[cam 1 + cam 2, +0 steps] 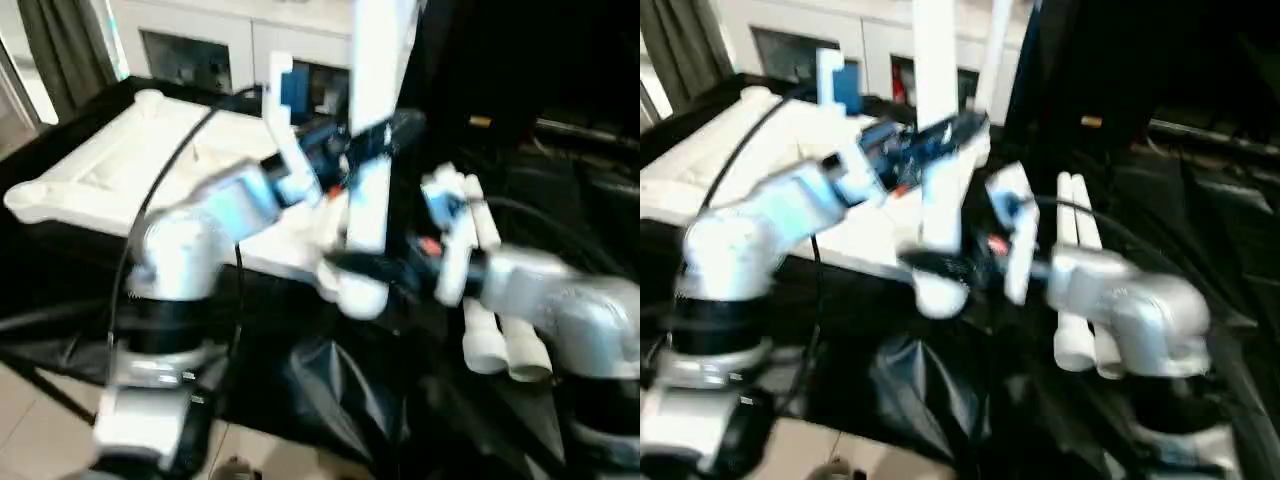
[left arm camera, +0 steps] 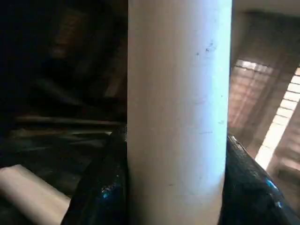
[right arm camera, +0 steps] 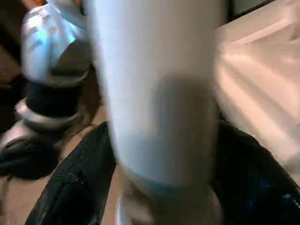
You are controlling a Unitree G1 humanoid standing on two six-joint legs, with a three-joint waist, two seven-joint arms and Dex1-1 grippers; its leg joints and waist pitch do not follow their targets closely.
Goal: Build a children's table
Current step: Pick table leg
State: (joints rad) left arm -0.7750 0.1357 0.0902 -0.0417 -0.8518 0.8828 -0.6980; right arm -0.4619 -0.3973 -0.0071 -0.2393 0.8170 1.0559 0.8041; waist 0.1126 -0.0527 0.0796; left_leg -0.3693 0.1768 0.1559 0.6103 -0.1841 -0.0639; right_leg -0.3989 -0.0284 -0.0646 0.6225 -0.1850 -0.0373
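I see a long white tapered tubular plastic leg point(image 1: 370, 190) standing upright at the near corner of the white rectangular plastic table top point(image 1: 120, 160), which lies underside up on the black-draped tabletop point(image 1: 330, 400). My left gripper point(image 1: 372, 135) pinches the leg between its black fingers point(image 2: 101, 187) higher up; my right gripper point(image 1: 360, 268) brackets it near the corner socket, grip uncertain. Two more white legs point(image 1: 495, 340) lie nearby.

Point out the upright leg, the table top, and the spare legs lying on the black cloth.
upright leg point(image 1: 368, 205): left eye view, mid shaft.
table top point(image 1: 100, 165): left eye view, ribbed underside near the left rim.
spare legs point(image 1: 1077, 300): right eye view, shaft of the pair.
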